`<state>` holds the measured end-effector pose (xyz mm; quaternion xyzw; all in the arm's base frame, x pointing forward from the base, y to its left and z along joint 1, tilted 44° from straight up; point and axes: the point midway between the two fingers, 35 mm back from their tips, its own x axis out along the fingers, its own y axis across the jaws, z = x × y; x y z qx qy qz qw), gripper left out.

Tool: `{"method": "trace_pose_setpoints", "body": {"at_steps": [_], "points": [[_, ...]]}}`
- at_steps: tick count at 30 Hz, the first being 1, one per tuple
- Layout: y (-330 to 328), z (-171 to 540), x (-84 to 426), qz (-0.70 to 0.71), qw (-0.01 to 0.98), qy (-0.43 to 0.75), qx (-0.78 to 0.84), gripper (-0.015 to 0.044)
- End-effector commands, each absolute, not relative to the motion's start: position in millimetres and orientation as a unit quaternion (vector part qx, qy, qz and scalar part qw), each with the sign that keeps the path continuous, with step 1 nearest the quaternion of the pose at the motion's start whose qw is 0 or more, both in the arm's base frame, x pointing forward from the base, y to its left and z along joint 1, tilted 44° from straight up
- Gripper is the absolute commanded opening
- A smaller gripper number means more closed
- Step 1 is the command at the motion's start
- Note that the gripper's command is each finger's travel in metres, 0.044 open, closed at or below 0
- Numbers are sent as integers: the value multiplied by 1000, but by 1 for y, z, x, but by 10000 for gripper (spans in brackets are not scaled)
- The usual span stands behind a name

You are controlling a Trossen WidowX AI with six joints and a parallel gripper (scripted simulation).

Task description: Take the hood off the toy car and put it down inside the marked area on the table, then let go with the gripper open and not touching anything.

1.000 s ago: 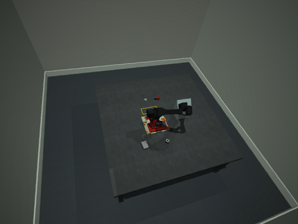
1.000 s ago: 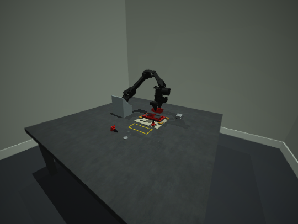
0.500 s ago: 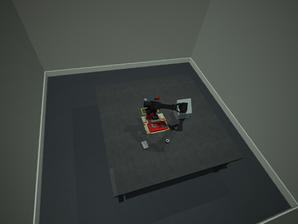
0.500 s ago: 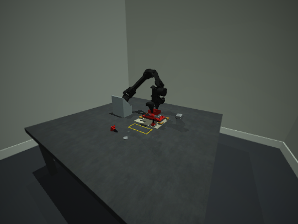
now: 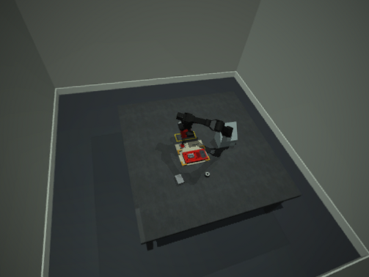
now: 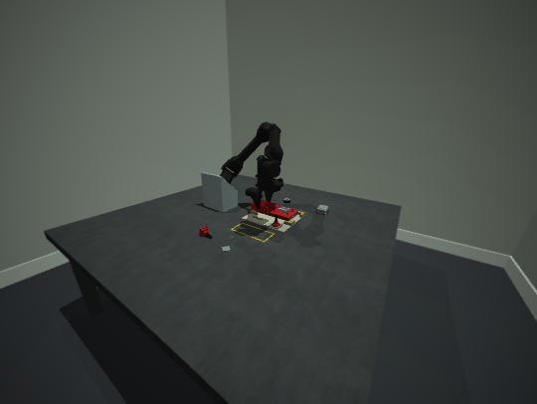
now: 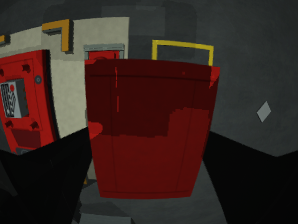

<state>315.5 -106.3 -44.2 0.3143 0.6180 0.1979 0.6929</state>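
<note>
Wrist view fills with the red hood (image 7: 152,129): I have it clamped between the jaws, lifted off the toy car (image 7: 23,99), whose red body sits on the cream base plate (image 7: 69,90) to the left of frame. The yellow marked area (image 7: 182,51) shows just past the hood's far edge, so the drop zone lies straight ahead of the gripper (image 7: 149,163), on the side away from the car.

Top view places the gripper (image 5: 184,132) roughly over the near border of the yellow marked area (image 5: 186,137), with the car (image 5: 193,156) just beside that outline. The exterior view shows the outline (image 6: 253,232) as a long rectangle touching or nearly touching the base plate (image 6: 268,219); I cannot tell which.

I judge the hood's long axis needs to run along the rectangle to fit inside the lines. Room is tight on the car side. On the far side, a small red part (image 6: 204,232) and a pale chip (image 6: 226,248) lie well apart from the outline.
</note>
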Motion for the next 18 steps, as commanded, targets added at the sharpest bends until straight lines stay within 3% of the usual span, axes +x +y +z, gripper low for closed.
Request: {"method": "trace_pose_setpoints", "body": {"at_steps": [1,18], "points": [[-120,-59,307,202,694,618,310,0],[-136,-91,291,210,693,615,311,0]]}}
